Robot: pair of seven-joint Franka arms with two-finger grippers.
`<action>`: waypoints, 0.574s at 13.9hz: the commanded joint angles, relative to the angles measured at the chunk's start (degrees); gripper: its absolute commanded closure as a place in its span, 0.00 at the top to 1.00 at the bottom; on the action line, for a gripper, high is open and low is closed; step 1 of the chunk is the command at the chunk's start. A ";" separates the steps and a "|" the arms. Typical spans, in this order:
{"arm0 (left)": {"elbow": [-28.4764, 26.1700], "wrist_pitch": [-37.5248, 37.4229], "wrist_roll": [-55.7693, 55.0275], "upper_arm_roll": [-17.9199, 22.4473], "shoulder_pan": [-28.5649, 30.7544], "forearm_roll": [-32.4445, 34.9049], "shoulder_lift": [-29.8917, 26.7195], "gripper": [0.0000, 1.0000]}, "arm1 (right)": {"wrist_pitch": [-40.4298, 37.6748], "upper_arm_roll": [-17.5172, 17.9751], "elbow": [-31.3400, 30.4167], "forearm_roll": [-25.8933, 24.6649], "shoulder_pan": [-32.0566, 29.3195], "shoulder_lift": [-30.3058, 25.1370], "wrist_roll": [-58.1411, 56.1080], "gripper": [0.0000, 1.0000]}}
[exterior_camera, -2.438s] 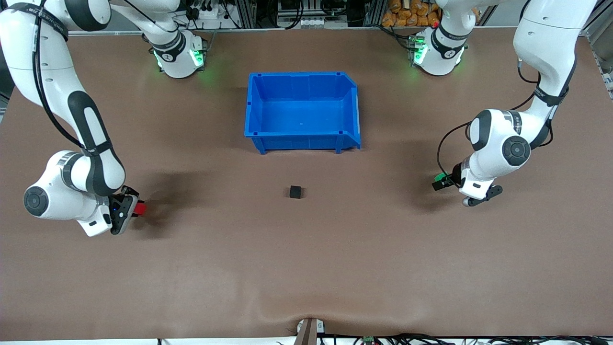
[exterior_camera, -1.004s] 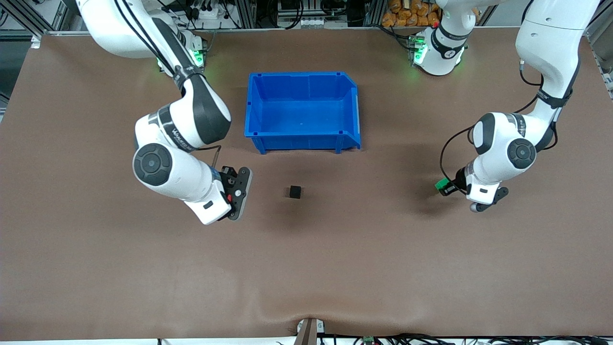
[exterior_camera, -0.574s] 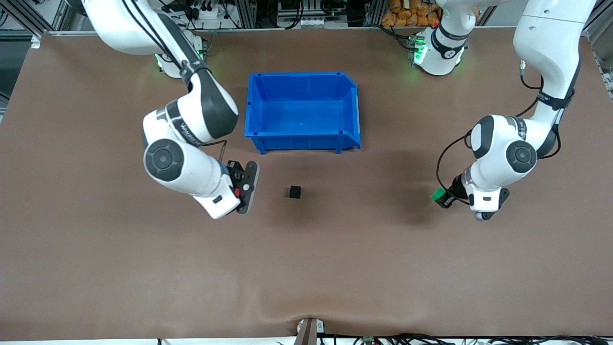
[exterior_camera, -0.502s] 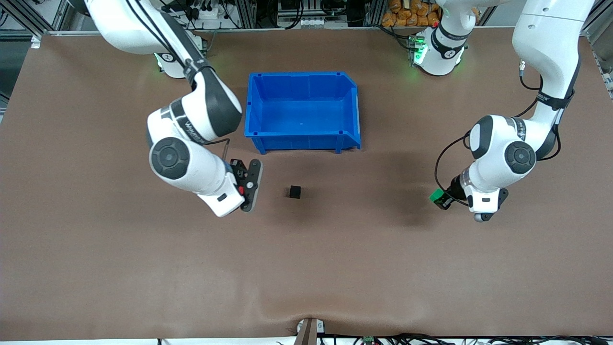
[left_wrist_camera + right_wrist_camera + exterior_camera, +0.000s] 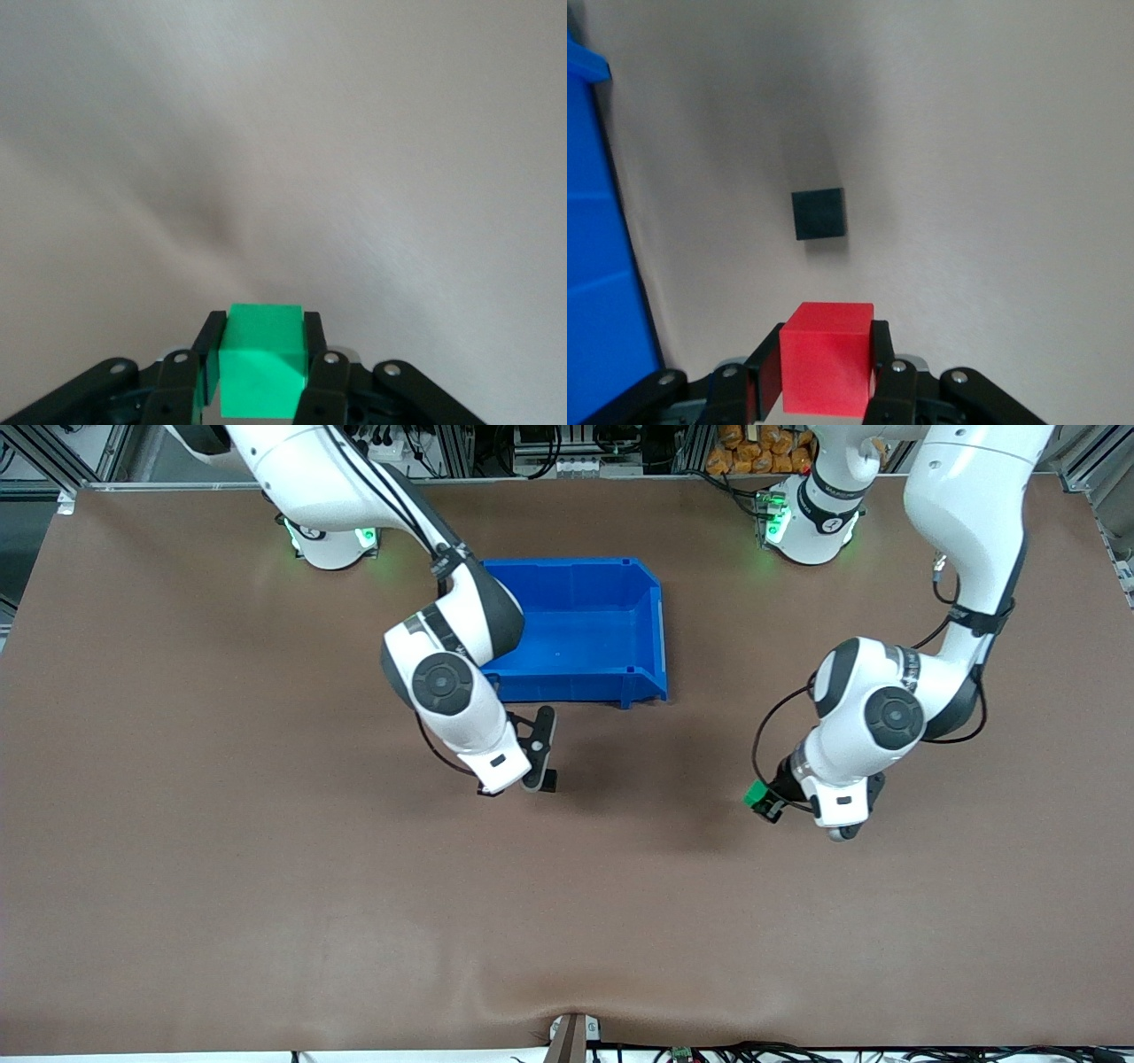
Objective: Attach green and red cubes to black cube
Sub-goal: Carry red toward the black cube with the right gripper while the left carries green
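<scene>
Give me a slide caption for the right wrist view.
Right hand grips the red cube over the table, the black cube just ahead.

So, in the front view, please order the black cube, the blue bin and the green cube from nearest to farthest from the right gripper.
1. Black cube: on the table, right beside the right gripper.
2. Blue bin: farther from the front camera than the black cube.
3. Green cube: held in the left gripper, toward the left arm's end.

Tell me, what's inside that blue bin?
Nothing shows in the blue bin: bare floor. The right arm covers its corner toward that arm's end, so that part stays unseen.
</scene>
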 commanded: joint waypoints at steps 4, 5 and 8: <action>6.49 -1.20 -9.80 0.25 -4.28 0.14 4.47 0.00 | 5.13 -0.59 -2.28 -0.96 1.31 3.52 3.15 0.00; 6.94 -1.20 -11.21 0.25 -5.33 0.14 5.17 0.00 | 6.10 -0.59 -2.19 -1.05 2.02 4.31 4.12 0.00; 7.90 -1.20 -14.47 0.34 -7.44 0.14 6.14 0.00 | 9.97 -0.59 -2.28 -0.96 2.29 6.69 4.66 0.00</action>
